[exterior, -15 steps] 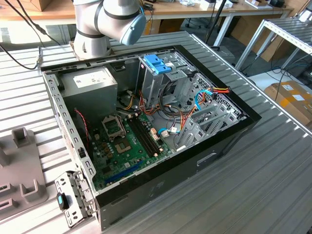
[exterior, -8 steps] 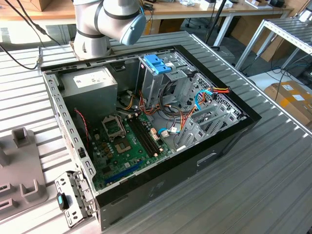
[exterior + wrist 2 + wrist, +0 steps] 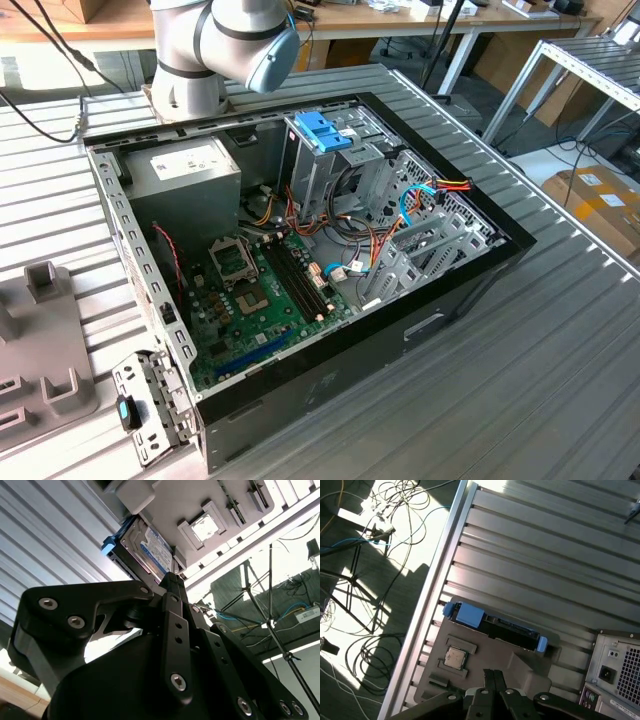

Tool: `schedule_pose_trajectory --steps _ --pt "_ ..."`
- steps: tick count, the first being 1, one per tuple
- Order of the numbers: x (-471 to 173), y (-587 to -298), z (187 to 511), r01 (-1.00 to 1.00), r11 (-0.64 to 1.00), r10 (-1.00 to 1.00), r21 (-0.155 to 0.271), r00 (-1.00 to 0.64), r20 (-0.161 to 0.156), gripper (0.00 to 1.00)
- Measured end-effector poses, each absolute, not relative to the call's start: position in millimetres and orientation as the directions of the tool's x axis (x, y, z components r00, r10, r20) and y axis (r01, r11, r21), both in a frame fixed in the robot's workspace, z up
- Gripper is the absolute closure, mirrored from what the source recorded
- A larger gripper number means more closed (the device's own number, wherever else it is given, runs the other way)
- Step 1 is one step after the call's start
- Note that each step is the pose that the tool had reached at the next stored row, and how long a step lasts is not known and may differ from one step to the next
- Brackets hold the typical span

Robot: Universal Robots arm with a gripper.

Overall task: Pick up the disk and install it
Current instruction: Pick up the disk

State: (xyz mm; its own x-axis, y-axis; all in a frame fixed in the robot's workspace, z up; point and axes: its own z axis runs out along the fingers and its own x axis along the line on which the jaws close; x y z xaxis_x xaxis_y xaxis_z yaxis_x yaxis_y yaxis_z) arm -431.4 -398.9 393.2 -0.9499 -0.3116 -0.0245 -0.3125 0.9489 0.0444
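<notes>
First wrist view: the disk (image 3: 495,628) stands on edge in a slot at the rim of a grey fixture (image 3: 495,655) and is seen from its thin upper side. Its long axis runs along the slats of the table (image 3: 545,555), with a blue rail end at each tip. The gripper (image 3: 493,672) hangs over the fixture, apart from the disk, its two fingers pressed together with nothing between them. A chip (image 3: 454,657) sits in a fixture pocket just beside the disk. The rear corner of the case (image 3: 615,675) is cut off at the frame edge. In the second wrist view the disk (image 3: 150,547) shows a white-and-blue label facing the chip (image 3: 205,528) side. The print cannot be made out, and the gripper (image 3: 172,577) linkage hides the disk's lower part. In the exterior view the case (image 3: 400,340) lies open on the table (image 3: 530,390), and the fixture (image 3: 45,350) at the exterior view's left is cut off by the frame.
</notes>
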Motion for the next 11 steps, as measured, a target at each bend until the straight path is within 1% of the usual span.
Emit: schedule_pose_trajectory --steps 11 --pt "-431.4 -398.9 393.2 -0.345 0.937 -0.344 0.044 -0.938 -0.024 0.89"
